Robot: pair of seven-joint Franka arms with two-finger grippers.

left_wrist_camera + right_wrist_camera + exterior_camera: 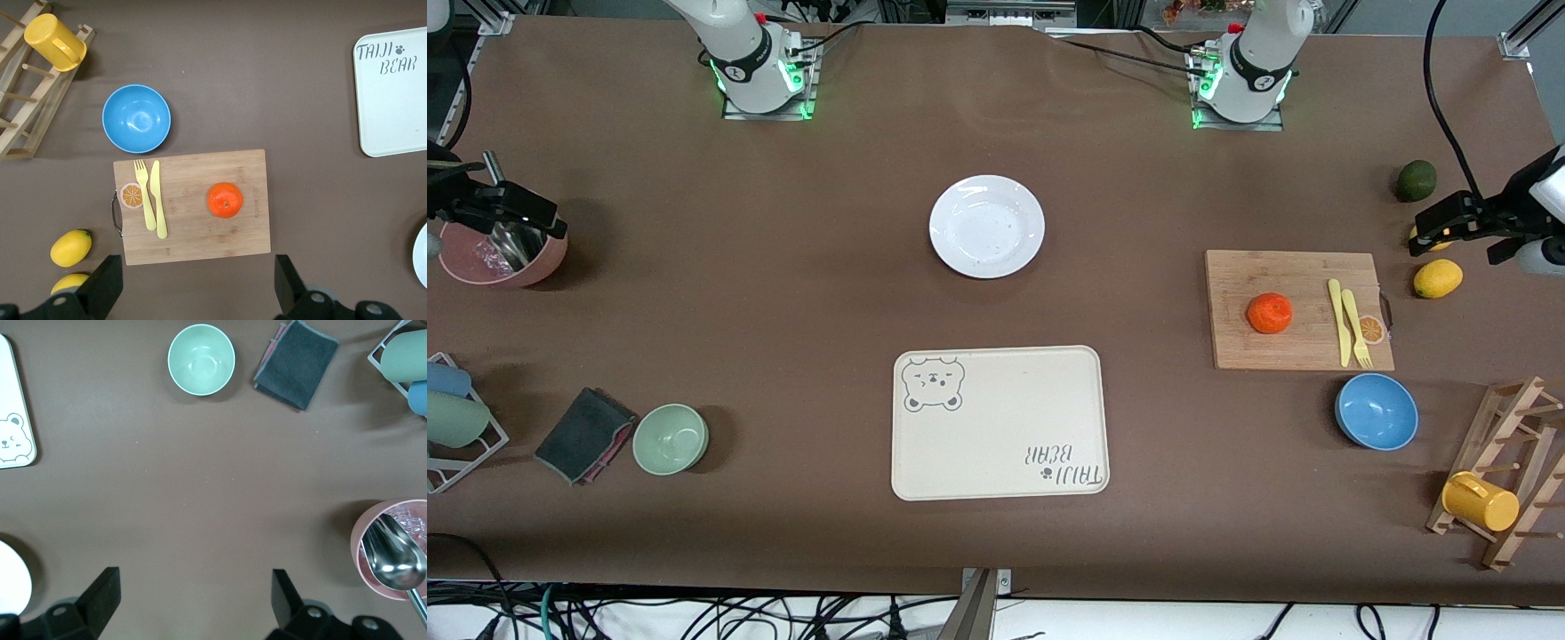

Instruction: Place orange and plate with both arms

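Red-orange and dimpled, the orange is sitting on the wooden cutting board; being firm, round and likely to roll, it is calling for a grip across its middle. White and rigid, the plate is lying mid-table, farther from the front camera than the bear-print tray, probably slippery, best pinched at its rim. Both grippers are hanging with fingers spread: the left gripper over the table beside the cutting board, the right gripper over bare table beside the pink bowl. Only the right wrist view is showing the spoon clearly.

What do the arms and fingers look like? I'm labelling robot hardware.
Both arms are white with black joint bands; their bases glow green and trail black cables. The left gripper and right gripper have black, blocky fingers on black bodies.
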